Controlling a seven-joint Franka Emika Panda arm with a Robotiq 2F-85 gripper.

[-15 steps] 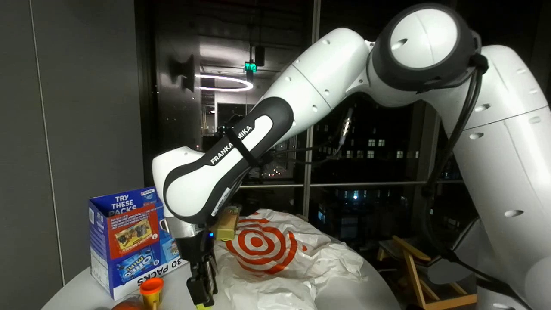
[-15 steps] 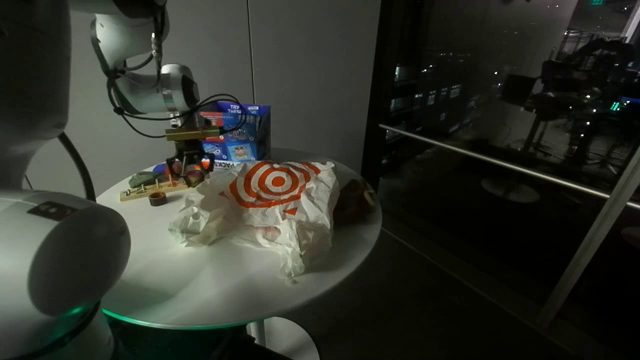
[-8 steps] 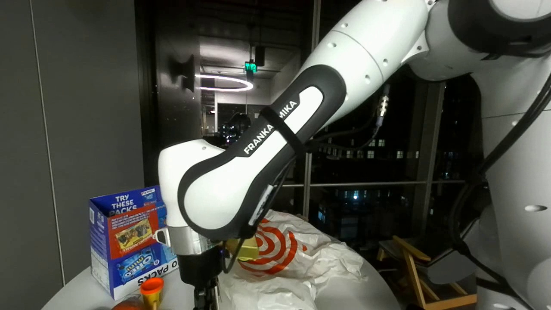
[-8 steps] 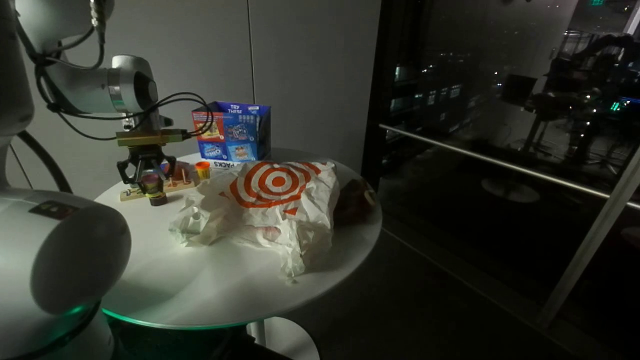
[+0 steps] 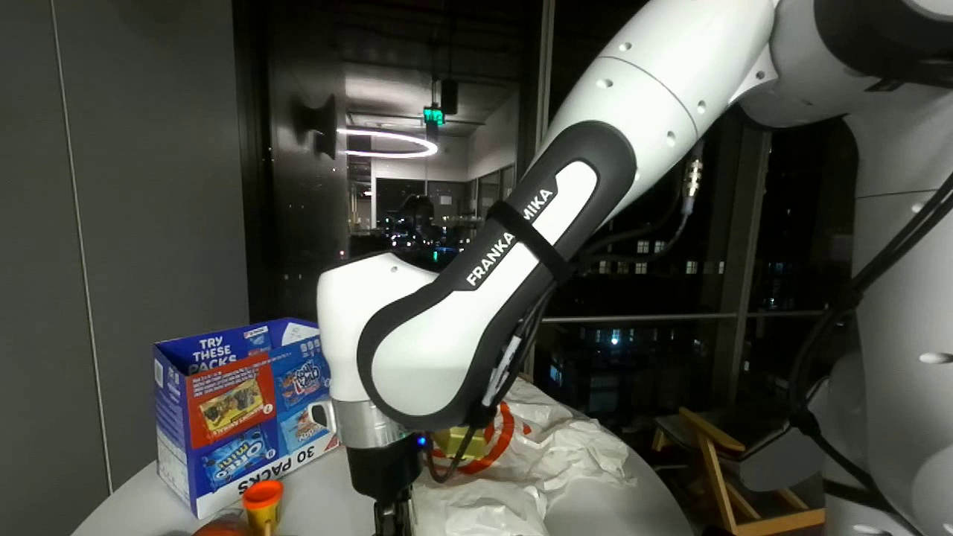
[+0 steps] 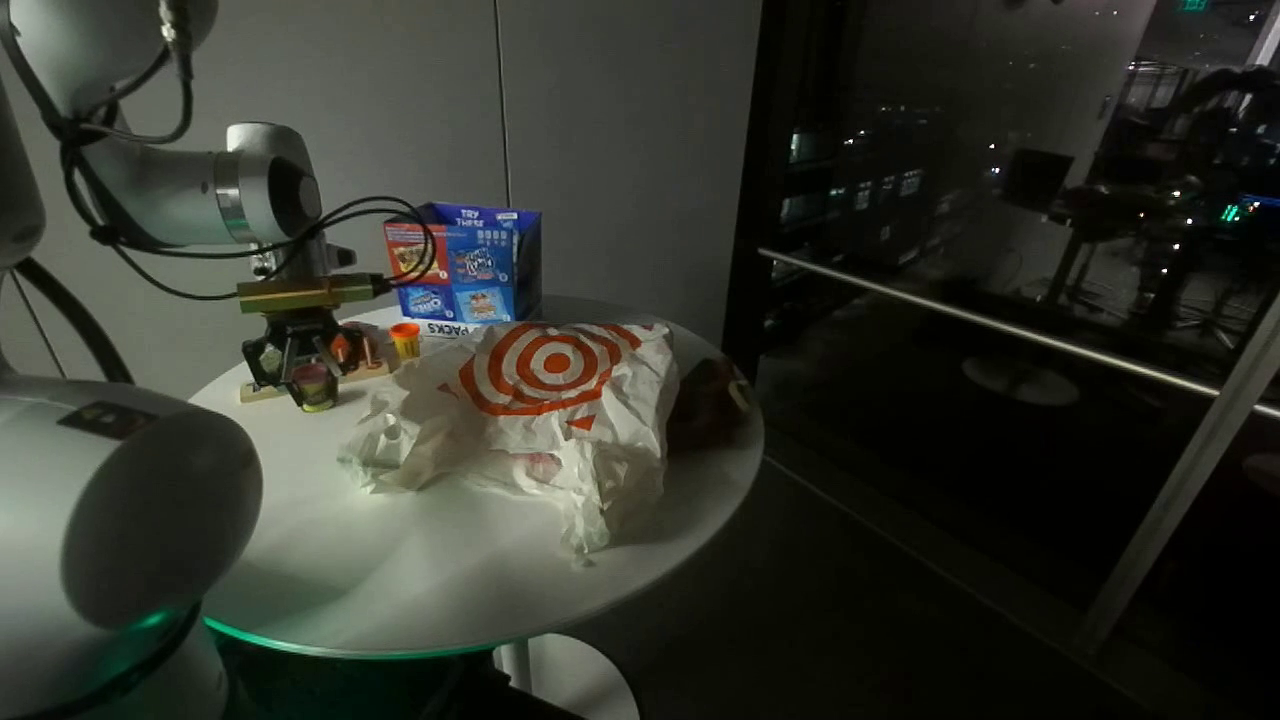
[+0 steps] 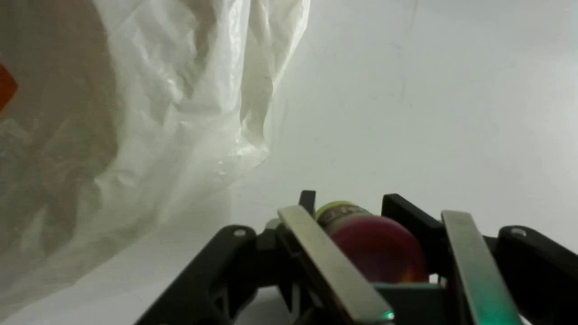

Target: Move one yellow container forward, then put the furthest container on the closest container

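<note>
In an exterior view the arm point(image 5: 461, 320) is hanging over the table point(image 5: 313, 506), and the bottom edge is cutting off the fingers point(image 5: 392, 519), so no telling their state from there. The yellow container with the orange top point(image 5: 262, 506) is standing just in front of a blue snack box point(image 5: 238, 417), while a crumpled white bag point(image 5: 562, 447) is lying past the arm.

In an exterior view the fingers are pretty clearly gripping a red-topped container point(image 6: 316, 388) down by the table; hard to say if it's touching. A wooden strip point(image 6: 262, 392) is lying behind them, partly hidden.

In the wrist view they're hugging that container from both sides, its yellow-green end pointing away from the camera.
</note>
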